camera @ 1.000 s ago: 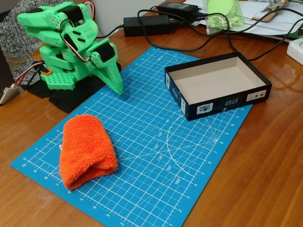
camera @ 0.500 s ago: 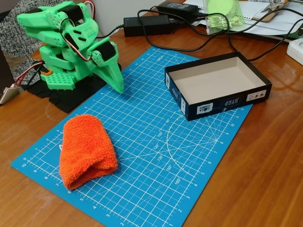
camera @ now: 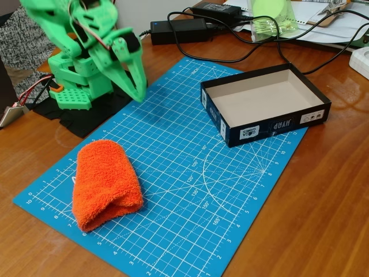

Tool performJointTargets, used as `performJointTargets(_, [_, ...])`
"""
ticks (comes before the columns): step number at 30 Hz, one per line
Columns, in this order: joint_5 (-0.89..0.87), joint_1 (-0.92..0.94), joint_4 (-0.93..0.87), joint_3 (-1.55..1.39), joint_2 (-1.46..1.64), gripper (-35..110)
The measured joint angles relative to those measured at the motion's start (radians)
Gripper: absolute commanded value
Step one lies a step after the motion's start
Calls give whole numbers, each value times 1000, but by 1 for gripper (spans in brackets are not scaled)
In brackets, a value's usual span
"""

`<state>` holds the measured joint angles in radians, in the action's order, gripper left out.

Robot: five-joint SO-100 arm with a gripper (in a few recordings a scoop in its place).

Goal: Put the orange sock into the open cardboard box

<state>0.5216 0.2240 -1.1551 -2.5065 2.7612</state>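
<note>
Now raised off the mat: green claw [camera: 137, 92] at upper left in the fixed view, tips pointing down over the far left corner of the blue cutting mat [camera: 190, 173], well apart from everything on it. Holding nothing. Fingers pressed together as far as visible, no gap between them, though overlapping from this angle, so not certain. Green arm [camera: 86, 40] folded above its base at the bench's back left, on a black cloth [camera: 86, 118].

Orange sock [camera: 104, 184] lying flat on the near left part of the mat, a rounded fuzzy bundle with a fold along its lower right edge, near the mat's left border. Well apart from the claw and from the box.

Open cardboard box [camera: 265, 104] at the right far part of the mat, dark outside with small white labels on its near wall, plain beige inside, nothing in it. Right end reaching past the mat's edge over the brown wooden bench [camera: 323, 202].

Behind, on the bench: black power brick [camera: 179, 30] with black cables [camera: 271, 46] looping toward the box's far side, papers [camera: 328, 23] and a clear plastic item with yellow-green content [camera: 274, 17] at top right.
</note>
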Motion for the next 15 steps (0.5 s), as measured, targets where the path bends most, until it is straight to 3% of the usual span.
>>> performJointTargets(7, [440,232,-230,477,-440,19])
performJointTargets(12, [753,463,-268,600,-650,21])
performJointTargets(15, [842,572,-232,629,-772,20])
